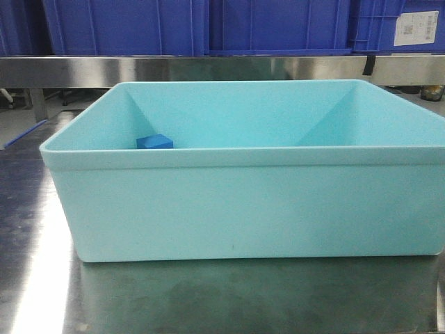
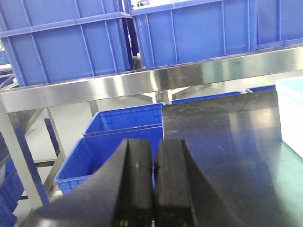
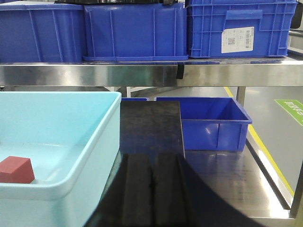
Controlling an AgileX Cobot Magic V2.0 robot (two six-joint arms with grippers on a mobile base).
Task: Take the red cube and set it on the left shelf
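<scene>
You find the red cube (image 3: pixel 16 170) in the right wrist view, lying on the floor of the pale turquoise bin (image 3: pixel 61 201), close to the bin's near wall at the lower left of that picture, with nothing touching it. In the front view, the near wall of the bin hides most of its floor. What you see over the rim there is a blue cube (image 1: pixel 154 142), toward the left side of the interior (how far back it sits, you cannot tell from this angle). The bin stands on the steel table (image 1: pixel 208 299). Behind it runs the steel shelf (image 1: pixel 208 69), which carries a row of dark blue crates (image 1: pixel 125 24). The left gripper (image 2: pixel 153 189) has its two black fingers pressed together so that only a thin seam shows between them, and it has hold of nothing. It hangs above the dark table top, well apart from the bin, whose pale corner shows only at the right edge of the left wrist view. Open blue floor crates (image 2: pixel 125 120) stand beyond the table's far edge. The right gripper (image 3: pixel 151 194) is likewise closed, finger against finger, and empty. You see it over the table just beside the bin's outer wall, on the side away from the red cube and apart from it.
</scene>
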